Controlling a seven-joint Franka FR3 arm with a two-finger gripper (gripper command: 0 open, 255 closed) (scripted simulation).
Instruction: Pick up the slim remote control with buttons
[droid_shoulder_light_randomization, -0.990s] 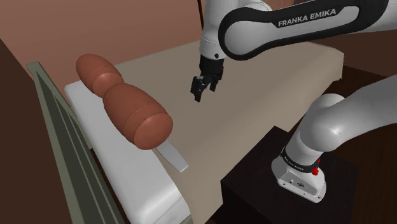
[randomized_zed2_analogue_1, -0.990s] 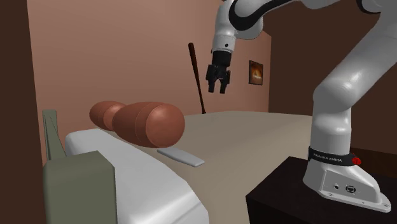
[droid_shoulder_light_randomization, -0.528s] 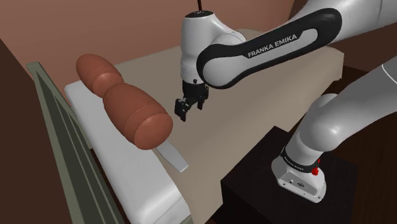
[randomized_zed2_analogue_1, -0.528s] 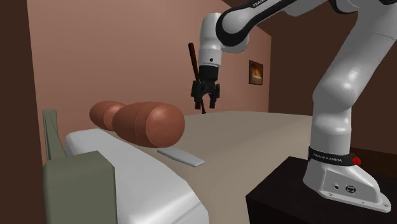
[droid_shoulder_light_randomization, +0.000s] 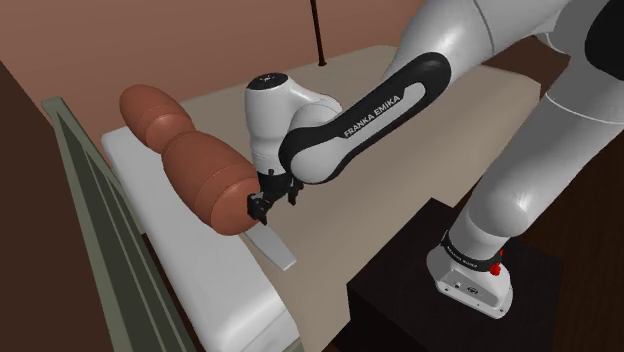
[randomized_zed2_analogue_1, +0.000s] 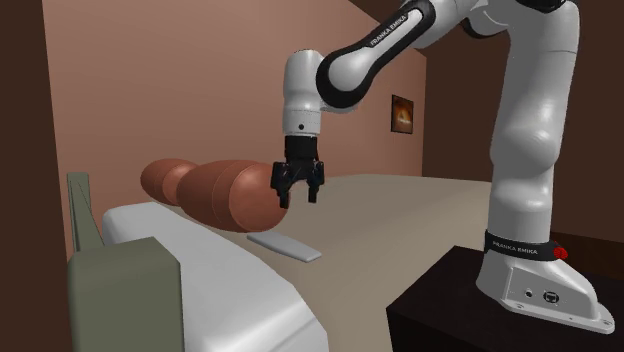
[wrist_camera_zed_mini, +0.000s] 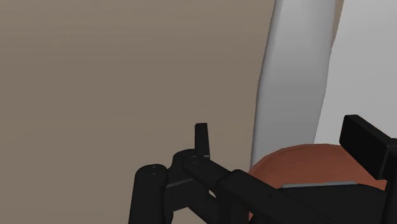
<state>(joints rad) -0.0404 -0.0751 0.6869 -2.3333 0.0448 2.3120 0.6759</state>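
The slim remote (droid_shoulder_light_randomization: 272, 245) is a flat, pale grey slab. It lies on the beige bed (droid_shoulder_light_randomization: 400, 140) where the bed meets the white bedding, just in front of a brown bolster. No buttons can be made out on it. My black gripper (droid_shoulder_light_randomization: 262, 207) hangs open a little above the remote's far end, close beside the bolster's rounded end. In the second exterior view the gripper (randomized_zed2_analogue_1: 296, 194) points down with its fingers spread, above and just behind the remote (randomized_zed2_analogue_1: 284, 246). In the wrist view the remote (wrist_camera_zed_mini: 292, 70) runs away ahead of the open gripper (wrist_camera_zed_mini: 283, 137).
Two brown bolsters (droid_shoulder_light_randomization: 205, 180) lie end to end on the white bedding (droid_shoulder_light_randomization: 200, 270). A grey-green headboard (droid_shoulder_light_randomization: 95, 230) stands at the shoulder view's left. My dark stand (droid_shoulder_light_randomization: 420, 270) is at the lower right. A dark bat (randomized_zed2_analogue_1: 308, 120) leans on the back wall.
The arm has swung down and toward the shoulder view's left, from mid-bed to just above the remote by the bolster. The fingers stayed open.
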